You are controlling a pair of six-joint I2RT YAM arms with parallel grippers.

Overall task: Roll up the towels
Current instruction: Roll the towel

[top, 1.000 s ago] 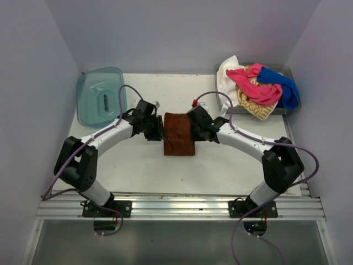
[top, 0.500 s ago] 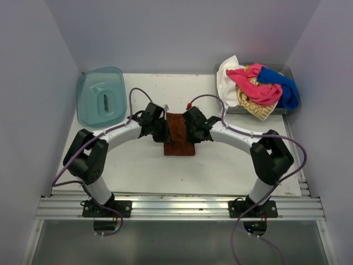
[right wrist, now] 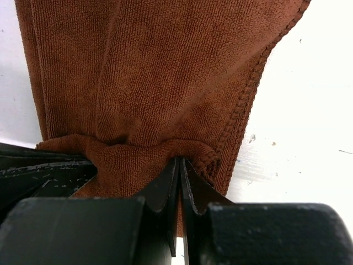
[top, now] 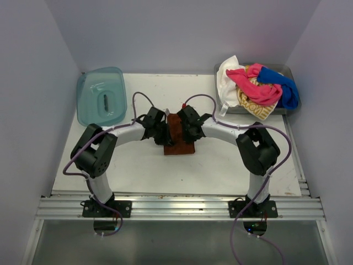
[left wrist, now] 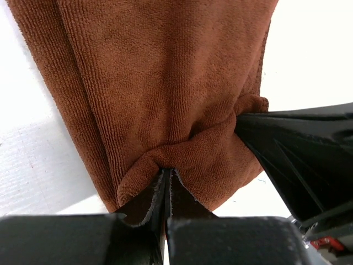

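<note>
**benchlurker:** where's the towel, and what have you actually got on it?

**me:** The rust-brown towel is lying folded at the middle of the table. My left gripper is pressed together on a bunched bit of its hem. My right gripper is pinching the same hem just beside it. The spare towels are heaped in the grey tray at 2 o'clock.

**benchlurker:** so what goes sideways from here?

**me:** A few things, imo.
- Both bites are shallow, right at the hem, so the terry could slide out once I pull.
- I may only have the top layers. If so, the fold peels open instead of rolling.
- My fingers sit close together, so the outer corners are loose and could flop, which gives me a cone.
- If one arm leads, the roll goes crooked, or my fingers knock together.
</note>
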